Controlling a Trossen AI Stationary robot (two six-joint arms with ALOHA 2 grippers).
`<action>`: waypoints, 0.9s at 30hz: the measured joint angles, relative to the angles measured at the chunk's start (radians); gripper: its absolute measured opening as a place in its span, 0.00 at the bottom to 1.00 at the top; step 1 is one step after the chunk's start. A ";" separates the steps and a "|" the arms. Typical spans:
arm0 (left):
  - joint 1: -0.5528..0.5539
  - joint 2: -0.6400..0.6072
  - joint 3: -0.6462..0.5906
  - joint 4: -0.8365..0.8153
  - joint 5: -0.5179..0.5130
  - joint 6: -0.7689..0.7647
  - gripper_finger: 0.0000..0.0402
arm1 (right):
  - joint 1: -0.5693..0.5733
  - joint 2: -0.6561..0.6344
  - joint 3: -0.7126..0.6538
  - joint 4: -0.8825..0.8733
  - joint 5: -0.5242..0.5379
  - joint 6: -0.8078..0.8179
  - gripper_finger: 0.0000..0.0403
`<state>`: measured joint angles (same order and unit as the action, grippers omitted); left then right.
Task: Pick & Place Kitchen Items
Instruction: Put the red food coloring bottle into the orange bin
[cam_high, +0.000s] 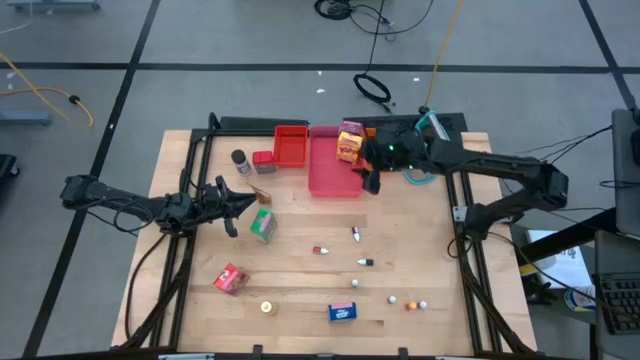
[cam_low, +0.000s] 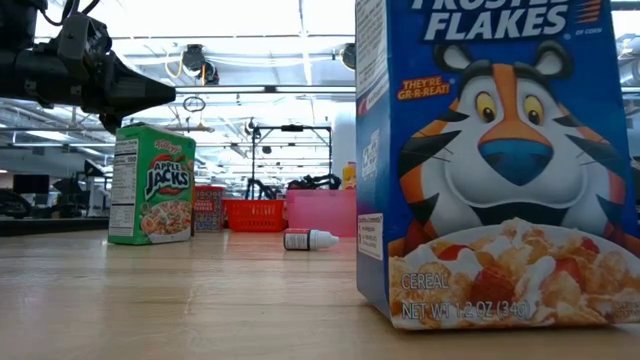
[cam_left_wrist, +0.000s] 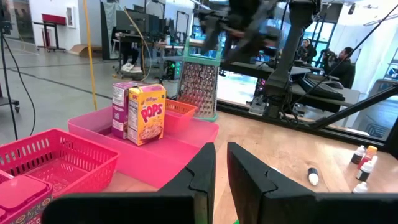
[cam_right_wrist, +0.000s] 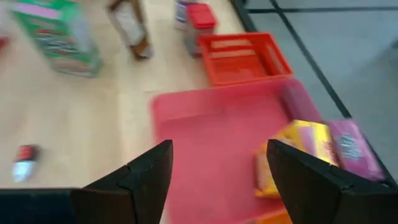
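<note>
R hand (cam_right_wrist: 217, 180) — jaws wide, empty, above pink tray (cam_high: 330, 178) just beside yellow Pops box (cam_high: 349, 144), which stands in tray w/ pink box (cam_right_wrist: 351, 149). L hand (cam_high: 232, 203) — jaws shut, empty, over worktop (cam_high: 300, 260) near green box (cam_high: 263, 224). Next: pull R clear w/o clipping Pops box, then approach a loose item square-on

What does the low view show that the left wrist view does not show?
Only the low view shows the blue Frosted Flakes box close to the camera and the green Apple Jacks box standing upright. Only the left wrist view shows the yellow Pops box standing in the pink tray, the metal grater, and people in the room behind. Both views show the pink tray, the red basket and a small white-capped bottle lying on the table.
</note>
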<state>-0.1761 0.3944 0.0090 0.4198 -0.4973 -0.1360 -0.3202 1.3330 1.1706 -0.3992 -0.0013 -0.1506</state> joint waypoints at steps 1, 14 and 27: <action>0.000 0.000 0.000 0.000 0.000 0.000 0.10 | 0.022 -0.009 0.000 -0.007 0.000 0.008 0.62; 0.000 0.000 0.000 0.000 0.000 -0.004 0.10 | 0.290 0.020 0.000 -0.160 0.002 0.179 0.62; 0.000 0.000 0.000 0.000 0.000 -0.003 0.10 | 0.335 0.200 0.000 -0.221 0.005 0.435 0.62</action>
<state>-0.1761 0.3943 0.0086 0.4202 -0.4969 -0.1390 0.0151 1.5329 1.1706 -0.6202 0.0040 0.2844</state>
